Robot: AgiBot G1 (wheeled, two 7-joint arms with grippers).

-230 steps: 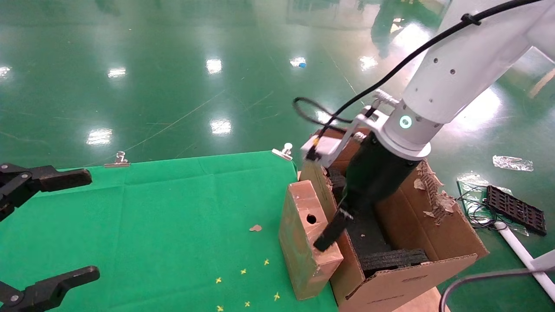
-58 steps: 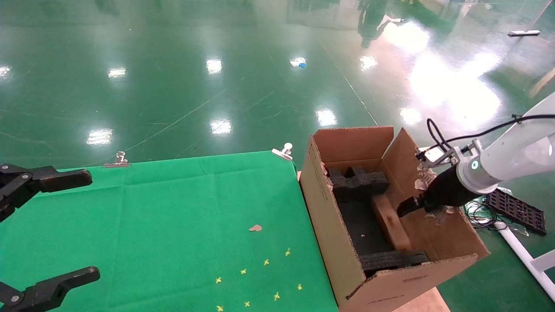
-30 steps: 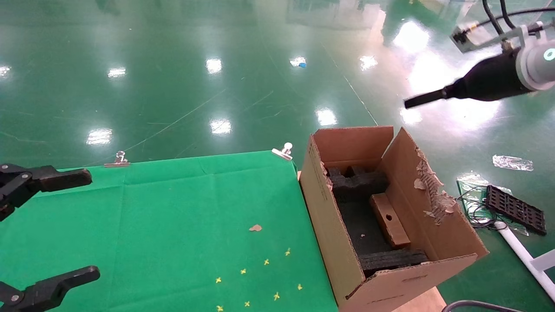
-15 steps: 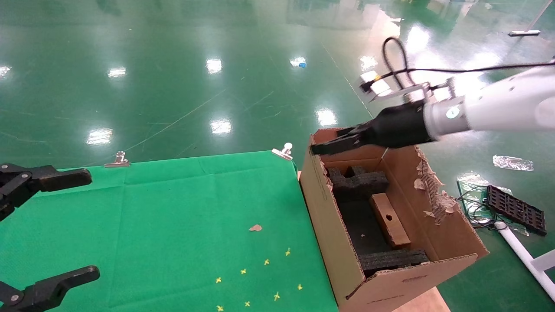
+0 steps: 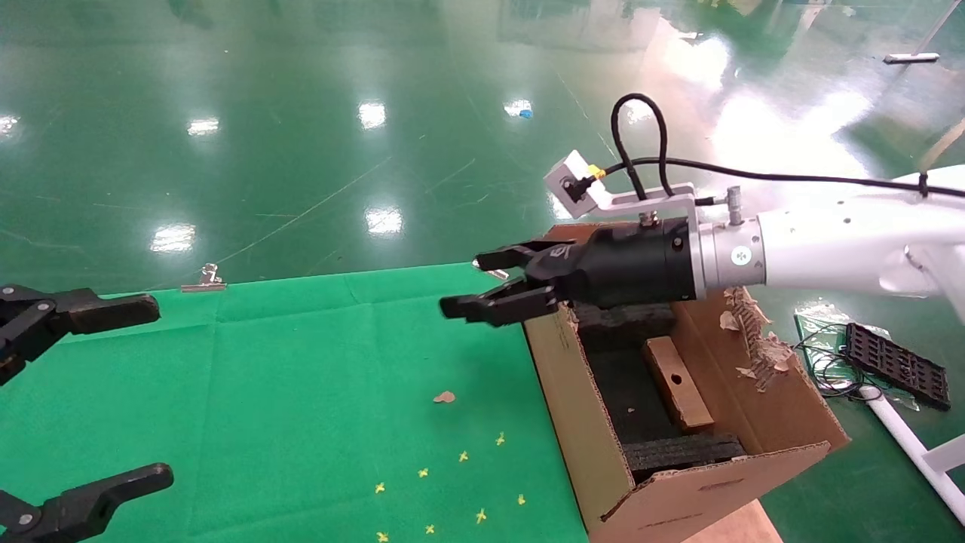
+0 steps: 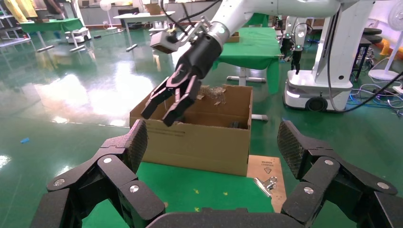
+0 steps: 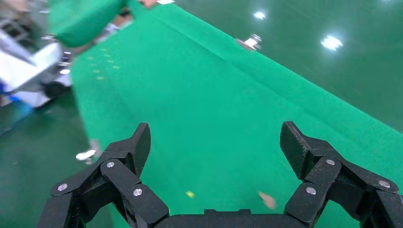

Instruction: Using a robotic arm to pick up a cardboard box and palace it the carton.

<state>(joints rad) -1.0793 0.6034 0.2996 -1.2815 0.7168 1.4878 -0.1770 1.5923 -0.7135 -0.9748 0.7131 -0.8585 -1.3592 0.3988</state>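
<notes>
right, from my station the carton (image 5: 724,422) sits at the right edge of the green cloth table (image 5: 286,392), flaps up, its right wall ragged and torn. inside i see black foam blocks (image 5: 682,451) at the near and far ends, and the cardboard box (image 5: 676,382) lies between them on the dark floor, along the right wall, its small round hole facing up.

the right gripper (image 5: 497,289) reaches out level over the carton's far left corner and the table edge, fingers spread with nothing between them. its white arm (image 5: 844,241) crosses above the carton's far end. the cardboard box is down in the carton, below and behind the fingertips, well apart from them, touched by nothing.

the left gripper (image 5: 75,400) is parked at the table's left edge, splayed wide and empty. a small brown scrap (image 5: 444,397) and yellow marks lie on the cloth.
</notes>
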